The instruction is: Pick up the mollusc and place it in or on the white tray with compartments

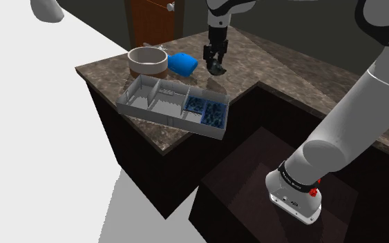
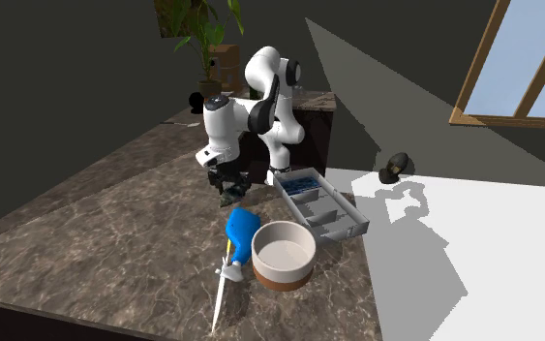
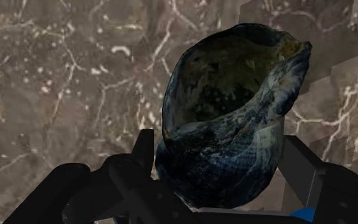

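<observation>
A dark blue-black mollusc shell [image 3: 228, 114] with a wide hollow mouth sits clasped between my two black fingers [image 3: 301, 168]. My gripper [image 1: 215, 63] is shut on the shell [image 1: 217, 67] just over the brown marbled counter, behind the tray in the shoulder view. The grey-white tray with compartments [image 1: 159, 117] lies at the counter's front corner, one end section patterned blue. In the second exterior view my gripper [image 2: 231, 184] hangs to the left of the tray [image 2: 349, 206].
A round white bowl with a brown base [image 1: 148, 61] and a blue object [image 1: 183, 63] stand beside the tray. A thin white stick [image 2: 220, 300] lies near the bowl [image 2: 283, 255]. The counter drops off at a notch by my stand [image 1: 295, 193].
</observation>
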Action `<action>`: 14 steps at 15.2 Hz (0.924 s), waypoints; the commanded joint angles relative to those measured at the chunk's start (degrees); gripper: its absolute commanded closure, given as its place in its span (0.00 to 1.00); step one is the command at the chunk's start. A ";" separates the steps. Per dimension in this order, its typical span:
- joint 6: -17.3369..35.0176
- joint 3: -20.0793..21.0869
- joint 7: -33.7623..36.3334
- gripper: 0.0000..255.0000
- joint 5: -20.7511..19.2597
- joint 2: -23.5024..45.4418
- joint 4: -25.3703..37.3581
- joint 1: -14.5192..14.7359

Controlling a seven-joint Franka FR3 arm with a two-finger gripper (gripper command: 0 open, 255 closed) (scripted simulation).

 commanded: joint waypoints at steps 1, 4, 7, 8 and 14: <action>-1.54 0.01 -0.02 1.00 0.01 -0.41 1.12 0.01; -3.78 0.01 -0.05 1.00 0.01 -0.77 3.00 0.02; -6.05 0.02 -0.09 1.00 0.02 -1.03 5.01 0.02; -6.80 0.02 -0.11 1.00 0.02 -1.09 5.70 0.02; -11.40 0.03 -0.19 1.00 0.03 -1.19 10.20 0.03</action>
